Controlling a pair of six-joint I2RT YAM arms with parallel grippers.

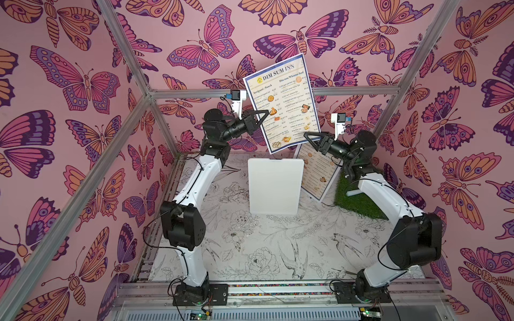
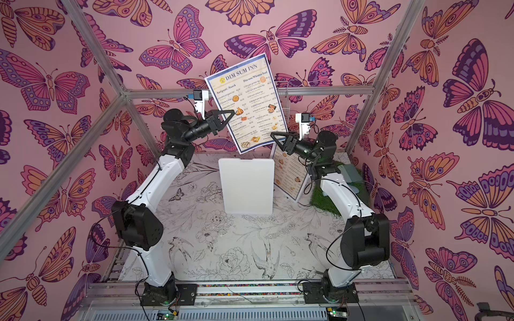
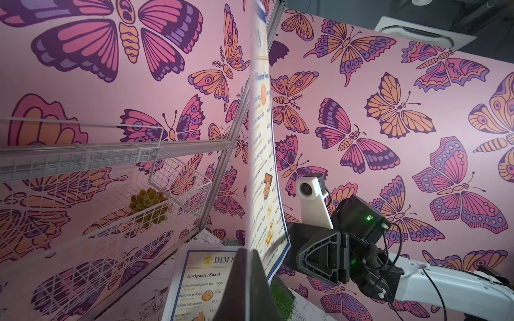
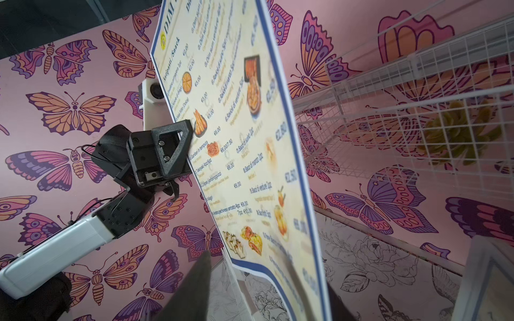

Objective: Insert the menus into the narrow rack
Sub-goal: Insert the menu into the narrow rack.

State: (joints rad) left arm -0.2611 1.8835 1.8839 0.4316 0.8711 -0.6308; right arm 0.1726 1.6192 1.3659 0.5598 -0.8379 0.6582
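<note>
One menu (image 1: 286, 105) (image 2: 250, 102) hangs upright in the air near the back wall. My left gripper (image 1: 265, 112) (image 3: 247, 250) is shut on its left edge. My right gripper (image 1: 307, 137) (image 4: 267, 272) stands open around the sheet's lower right corner, with a gap showing beside one finger (image 4: 194, 280). A second menu (image 1: 317, 175) (image 3: 197, 280) stands upright on the table below the right arm. The rack (image 3: 83, 166) (image 4: 417, 83), made of white wire, hangs from the back bar behind the raised sheet.
A white board (image 1: 274, 186) stands upright mid-table. A green grass mat (image 1: 358, 200) sits under the right arm. A yellow-green succulent (image 3: 150, 205) rests in the wire basket. The aluminium frame bar (image 1: 194, 93) runs along the back.
</note>
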